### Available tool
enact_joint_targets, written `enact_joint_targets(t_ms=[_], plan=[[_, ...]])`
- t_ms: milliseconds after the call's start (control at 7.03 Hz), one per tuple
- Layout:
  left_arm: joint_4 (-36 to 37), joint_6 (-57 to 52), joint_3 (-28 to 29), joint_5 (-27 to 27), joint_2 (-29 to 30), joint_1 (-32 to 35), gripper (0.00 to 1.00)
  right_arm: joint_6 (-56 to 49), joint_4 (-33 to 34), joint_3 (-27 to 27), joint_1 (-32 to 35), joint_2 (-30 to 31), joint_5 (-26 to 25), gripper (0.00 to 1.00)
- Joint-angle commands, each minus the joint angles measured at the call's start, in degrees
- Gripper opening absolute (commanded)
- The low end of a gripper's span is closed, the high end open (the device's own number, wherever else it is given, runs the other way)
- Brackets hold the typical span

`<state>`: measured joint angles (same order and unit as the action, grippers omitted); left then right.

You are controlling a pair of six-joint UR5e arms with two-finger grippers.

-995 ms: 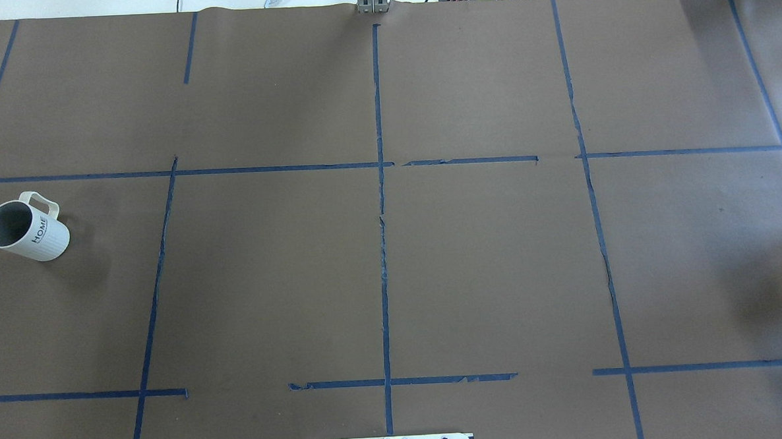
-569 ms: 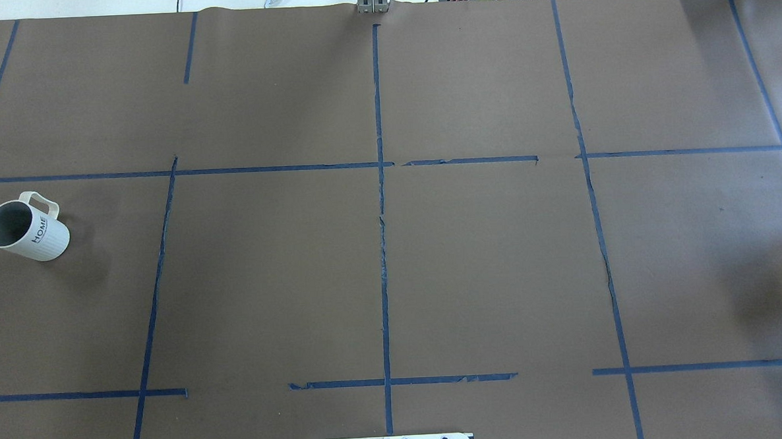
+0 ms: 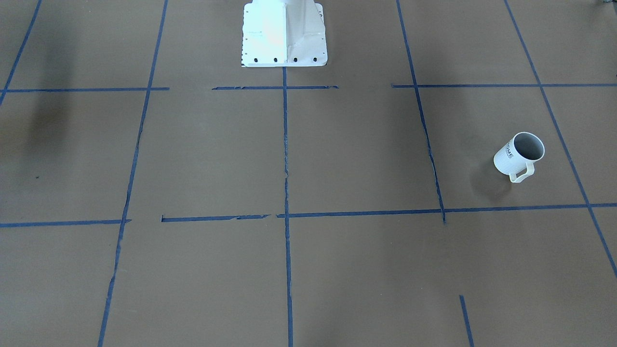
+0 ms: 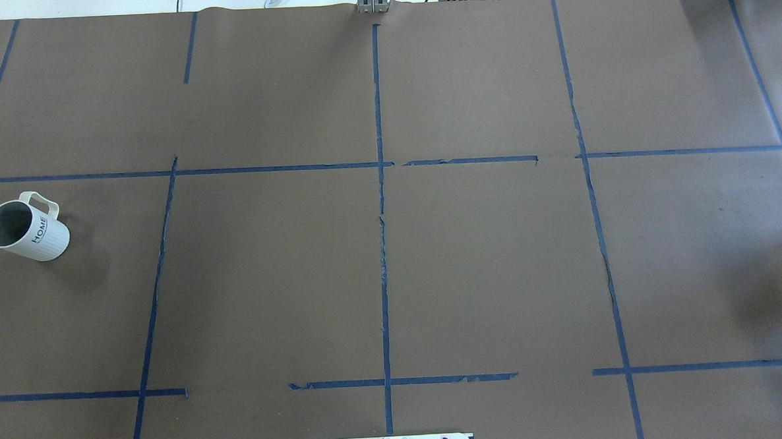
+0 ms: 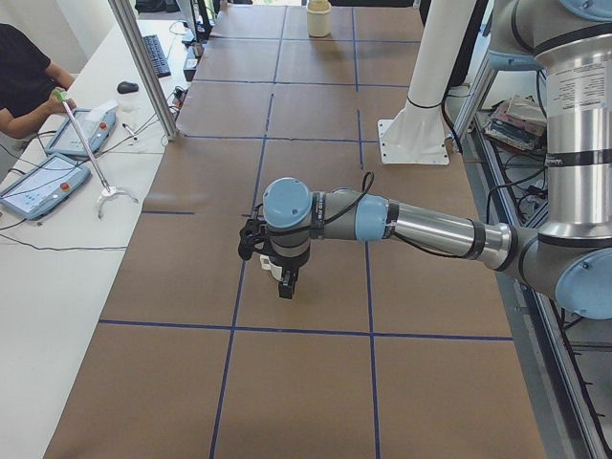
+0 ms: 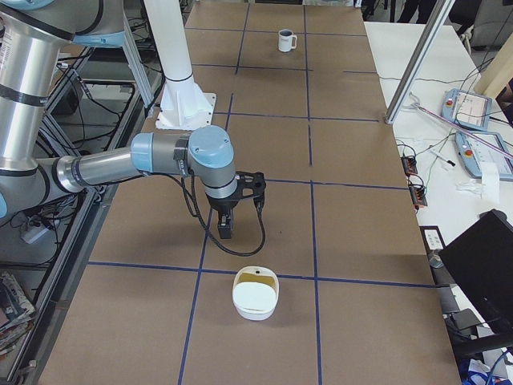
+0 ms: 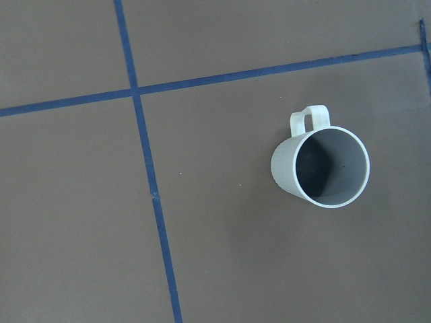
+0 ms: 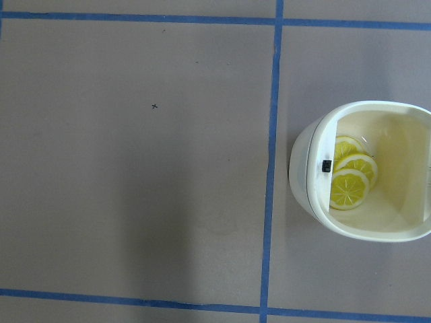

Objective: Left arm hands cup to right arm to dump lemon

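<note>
The cup (image 4: 25, 229), a white ribbed mug with "HOME" lettering, stands upright at the table's far left; it also shows in the front view (image 3: 519, 155) and far off in the exterior right view (image 6: 285, 40). In the left wrist view the cup (image 7: 322, 166) lies below the camera, its grey inside bare. Yellow lemon slices (image 8: 350, 182) lie in a white container (image 8: 303, 175), which stands just in front of the right gripper (image 6: 225, 231). The left gripper (image 5: 285, 285) points down over the table. I cannot tell whether either gripper is open or shut.
The white robot base (image 3: 284, 33) stands at the table's near middle edge. Blue tape lines grid the brown table (image 4: 498, 261). An aluminium post (image 5: 143, 67) and a side table with tablets (image 5: 43, 182) and an operator flank the far edge.
</note>
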<state>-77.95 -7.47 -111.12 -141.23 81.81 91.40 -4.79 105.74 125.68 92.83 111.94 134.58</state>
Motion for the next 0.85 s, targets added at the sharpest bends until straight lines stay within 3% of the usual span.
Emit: enact_joint_targets(t_ms=[0,284,711], plan=[[5.0,-0.2,-1.7,0.5,0.1,1.3,1.0,4.4,-0.5,-1.0,-2.3,-0.1,-0.8,1.0],[4.8,-0.3,-2.3,4.9,-2.4,1.3,1.0,4.3,-1.0,-2.8,-2.3,-0.2,-0.7,1.0],[3.8,-0.2,-2.3,5.0,-3.1,1.3,1.0,4.4,-1.9,-3.7,-2.3,-0.2,-0.7,1.0]])
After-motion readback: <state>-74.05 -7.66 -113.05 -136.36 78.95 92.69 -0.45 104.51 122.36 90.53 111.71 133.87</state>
